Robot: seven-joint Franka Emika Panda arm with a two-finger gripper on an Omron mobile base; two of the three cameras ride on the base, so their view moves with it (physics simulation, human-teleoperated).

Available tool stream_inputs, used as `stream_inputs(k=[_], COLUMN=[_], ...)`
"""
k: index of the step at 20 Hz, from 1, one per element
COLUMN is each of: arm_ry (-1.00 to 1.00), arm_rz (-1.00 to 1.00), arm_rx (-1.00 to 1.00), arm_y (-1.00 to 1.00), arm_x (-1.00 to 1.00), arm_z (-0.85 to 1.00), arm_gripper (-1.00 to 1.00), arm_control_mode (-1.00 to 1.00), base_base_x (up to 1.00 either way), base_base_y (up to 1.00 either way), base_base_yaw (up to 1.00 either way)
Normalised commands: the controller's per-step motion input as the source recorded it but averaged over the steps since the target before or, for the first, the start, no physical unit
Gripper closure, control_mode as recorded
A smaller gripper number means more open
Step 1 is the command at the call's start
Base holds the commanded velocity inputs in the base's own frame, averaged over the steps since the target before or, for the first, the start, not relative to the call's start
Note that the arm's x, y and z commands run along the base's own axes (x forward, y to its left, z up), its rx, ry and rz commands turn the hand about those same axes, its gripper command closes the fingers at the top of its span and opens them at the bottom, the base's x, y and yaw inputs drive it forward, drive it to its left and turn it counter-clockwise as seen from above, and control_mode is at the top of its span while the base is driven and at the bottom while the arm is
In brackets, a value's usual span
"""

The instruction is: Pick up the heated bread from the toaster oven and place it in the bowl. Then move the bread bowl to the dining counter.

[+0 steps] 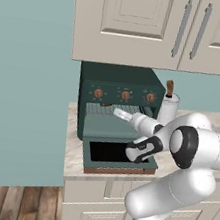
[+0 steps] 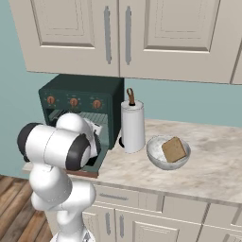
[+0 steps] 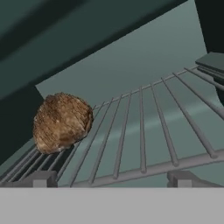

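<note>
Toaster oven [image 1: 120, 91] is sitting on the counter [image 2: 208, 165] with its door [image 1: 117, 156] lying dropped open; three knobs are showing along the front. Inside, one wire rack [image 3: 153, 127] is carrying one round brown bread [image 3: 61, 122], resting toward the rack's left side in the hand view. The gripper [image 3: 111, 179] is reaching into the oven cavity with jaws standing wide, holding nothing — tips short of the bread. To the right, past the white paper towel roll [image 2: 133, 125], one pale grey bowl [image 2: 158, 158] is holding one square brown slice [image 2: 174, 149] — possibly toast, too small to be sure.
</note>
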Motion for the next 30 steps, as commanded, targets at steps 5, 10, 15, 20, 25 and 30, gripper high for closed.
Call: stream_inputs(k=[5,10,15,20,25,30], arm_ry=[0.0,-0.03,-0.01,-0.01,-0.01,0.0], arm_rz=[-0.06,-0.08,-0.03,-0.01,0.0,0.0], arm_rx=[0.13,0.14,0.02,0.0,0.0,0.0], arm_y=[-0.09,-0.21,0.0,0.01,0.0,0.0], arm_x=[0.09,0.0,0.11,0.14,0.2,0.12], arm_z=[-0.13,-0.1,0.0,0.0,-0.01,0.0], arm_gripper=[-1.0,-1.0,-1.0,-1.0,-1.0,1.0], arm_control_mode=[-1.0,-1.0,-1.0,-1.0,-1.0,-1.0], base_base_x=[0.0,0.0,0.0,0.0,0.0,0.0], base_base_y=[0.0,0.0,0.0,0.0,0.0,0.0], base_base_yaw=[0.0,0.0,0.0,0.0,0.0,0.0])
